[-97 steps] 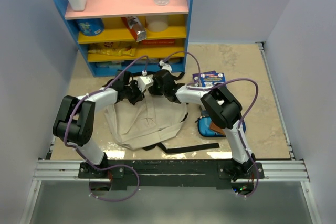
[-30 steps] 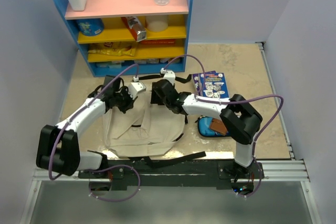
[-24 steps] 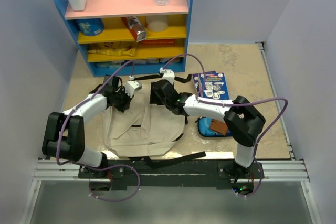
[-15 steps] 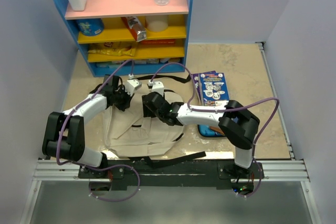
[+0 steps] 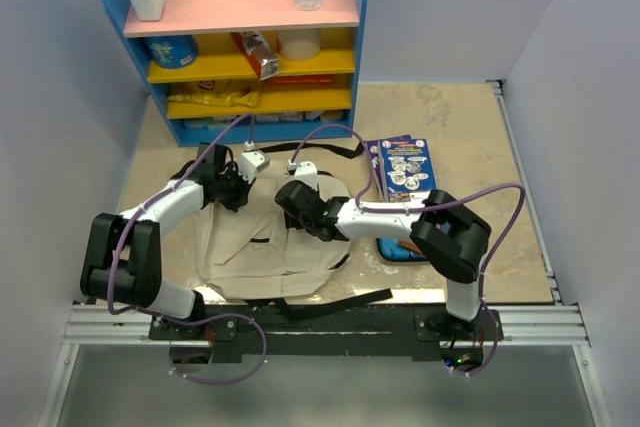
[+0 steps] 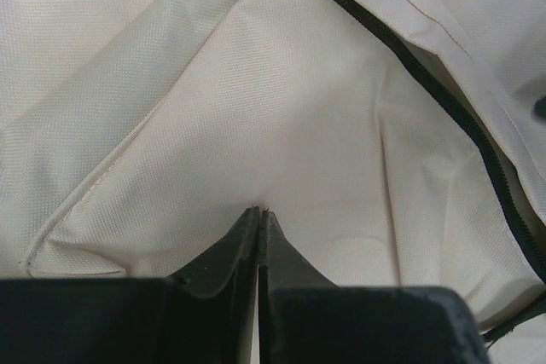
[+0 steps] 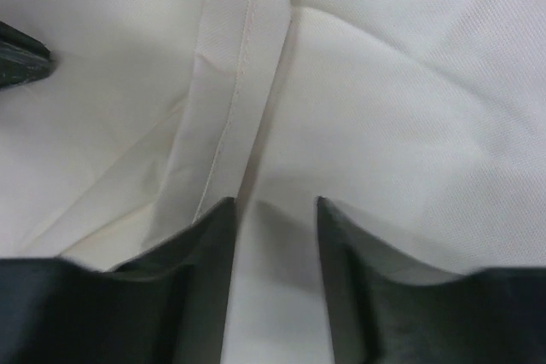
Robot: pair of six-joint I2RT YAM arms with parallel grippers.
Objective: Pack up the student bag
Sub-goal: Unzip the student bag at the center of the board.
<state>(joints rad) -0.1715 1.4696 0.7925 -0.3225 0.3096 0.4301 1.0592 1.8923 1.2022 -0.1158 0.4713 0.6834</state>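
The student bag [image 5: 265, 257] lies flat on the table, beige with black straps. My left gripper [image 5: 233, 192] is at its upper left corner. In the left wrist view that gripper [image 6: 258, 210] is shut, and the bag's cloth [image 6: 299, 108] puckers into creases at its tips. A black zipper line [image 6: 461, 117] runs down the right of that view. My right gripper [image 5: 290, 202] is low over the bag's upper middle. In the right wrist view it [image 7: 275, 204] stands open, its fingers pressed onto the cloth [image 7: 384, 83] beside a stitched seam [image 7: 235, 100].
A blue pencil case [image 5: 392, 247] lies right of the bag, partly under my right arm. A picture booklet [image 5: 405, 162] lies behind it. The blue shelf unit [image 5: 245, 37] with bottles and packets stands at the back. A loose black strap [image 5: 340, 302] trails near the front edge.
My right gripper has slid left and nearer along the top of the bag, and its jaws have widened. My left gripper has held its pinch while its elbow moved out.
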